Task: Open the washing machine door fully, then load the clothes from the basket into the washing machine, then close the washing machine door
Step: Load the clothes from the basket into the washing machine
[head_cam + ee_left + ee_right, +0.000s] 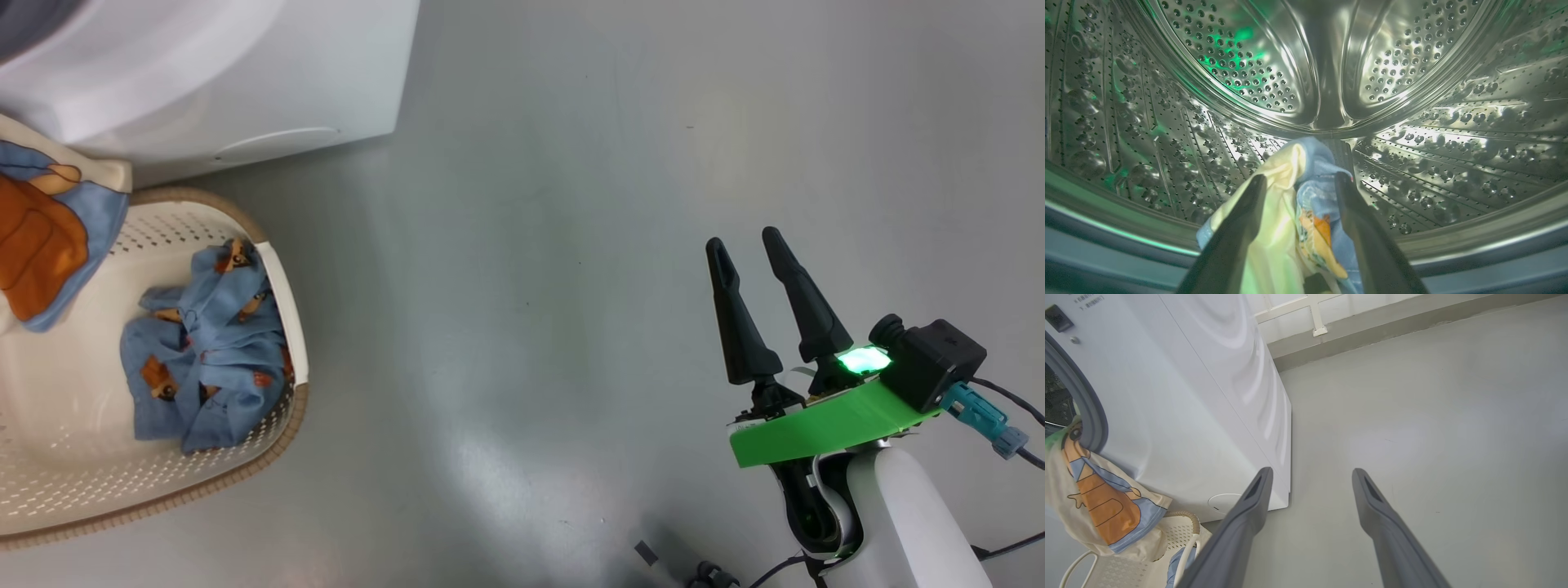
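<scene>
A cream-and-blue garment [1286, 220] from the clothes was pictured at the mouth of the washing machine [245, 73]. Its leading end reached into the perforated steel drum [1167, 134], between the two dark fingers of the left hand [1300, 183]. The fingers were spread wide and the cloth lay loose between them, so the hand was released rather than clenched. In the right wrist view the other end of the garment was seen hanging out over the grey gasket [1092, 416]. It trailed down the white front of the machine, its orange-brown figure showing, to just above the basket [82, 490]. More light-blue printed pieces [204, 359] were heaped inside the basket, against the wall nearer the right hand [744, 238]. The basket was set on the grey floor [531, 245], close against the foot of the machine. The right hand was held well apart from the basket, over bare floor, its fingers parted and nothing between them.
</scene>
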### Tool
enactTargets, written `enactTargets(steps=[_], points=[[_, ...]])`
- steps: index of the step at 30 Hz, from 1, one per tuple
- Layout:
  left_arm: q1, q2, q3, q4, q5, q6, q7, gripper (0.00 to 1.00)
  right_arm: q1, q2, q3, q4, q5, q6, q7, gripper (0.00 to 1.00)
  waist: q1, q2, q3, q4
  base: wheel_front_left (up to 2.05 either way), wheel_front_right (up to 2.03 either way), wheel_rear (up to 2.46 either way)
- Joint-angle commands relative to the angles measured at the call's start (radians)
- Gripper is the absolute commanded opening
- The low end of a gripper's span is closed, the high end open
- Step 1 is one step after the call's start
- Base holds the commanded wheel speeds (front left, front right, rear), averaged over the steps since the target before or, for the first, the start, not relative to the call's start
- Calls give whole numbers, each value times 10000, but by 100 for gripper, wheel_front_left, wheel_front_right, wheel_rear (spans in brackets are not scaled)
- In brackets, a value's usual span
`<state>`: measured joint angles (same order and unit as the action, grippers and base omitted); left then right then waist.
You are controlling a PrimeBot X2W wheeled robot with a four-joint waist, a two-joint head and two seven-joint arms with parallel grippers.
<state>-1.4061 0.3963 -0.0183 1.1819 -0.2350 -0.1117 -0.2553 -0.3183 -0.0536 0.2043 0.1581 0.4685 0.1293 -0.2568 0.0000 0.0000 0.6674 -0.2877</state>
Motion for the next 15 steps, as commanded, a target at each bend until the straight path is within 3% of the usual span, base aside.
enactTargets(steps=[1, 8, 15], points=[[-174, 427, -1, -20, 91, -28, -33, 100, 164, 33, 225, -183, 66, 14, -49, 100, 0, 0, -50, 45, 0, 0, 0], [-141, 243, 50, 251, -206, -111, -58, 100, 150, 33, 212, -144, -6, 14, -49, 100, 0, 0, -212, 150, 0, 0, 0], [817, 26, 378, -917, -539, -160, -62, 100, 196, 33, 166, -105, -95, 14, -49, 100, 0, 0, -477, 272, 0, 0, 0]])
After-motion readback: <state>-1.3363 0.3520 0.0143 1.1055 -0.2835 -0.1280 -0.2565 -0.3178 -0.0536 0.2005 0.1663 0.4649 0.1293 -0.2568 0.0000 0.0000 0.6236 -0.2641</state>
